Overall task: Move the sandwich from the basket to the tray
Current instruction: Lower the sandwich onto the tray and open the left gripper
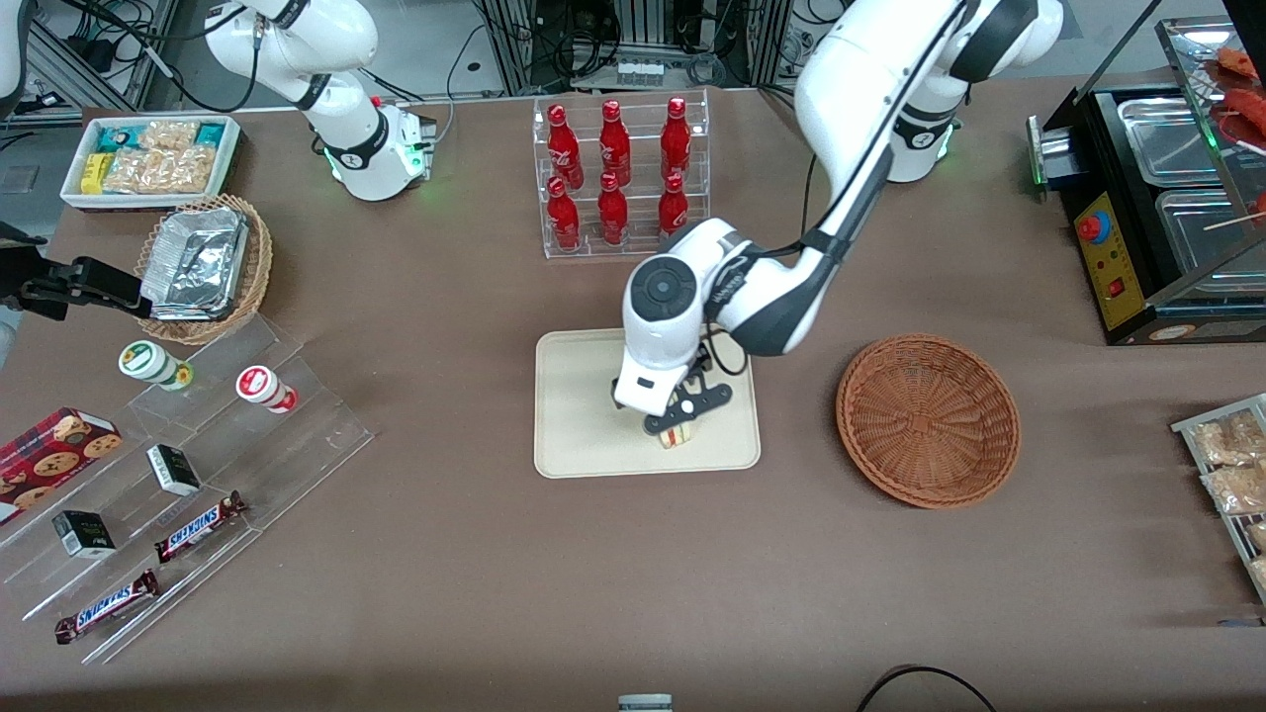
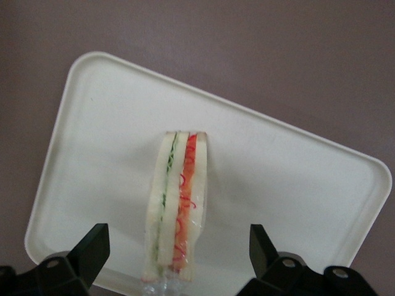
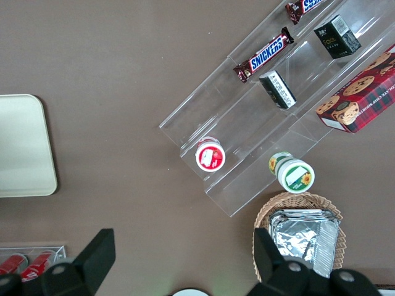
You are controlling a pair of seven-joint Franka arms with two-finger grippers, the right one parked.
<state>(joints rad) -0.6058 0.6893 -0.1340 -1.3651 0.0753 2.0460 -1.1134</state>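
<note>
Sandwich [image 2: 174, 203] stands on tray [image 2: 296, 179], basket [image 1: 928, 419] empty. Claw [image 2: 179, 259] spread wide, fingers clear of bread. Lift straight up; don't tip wedge.

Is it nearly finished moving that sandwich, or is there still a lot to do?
Nearly finished. The reddish-brown basket holds nothing now, and the sandwich stands on its edge on the cream tray. The pincer hangs just over it, fingers spread wide and clear of the bread, so it has let go. What's left looks like just lifting the arm away.
</note>
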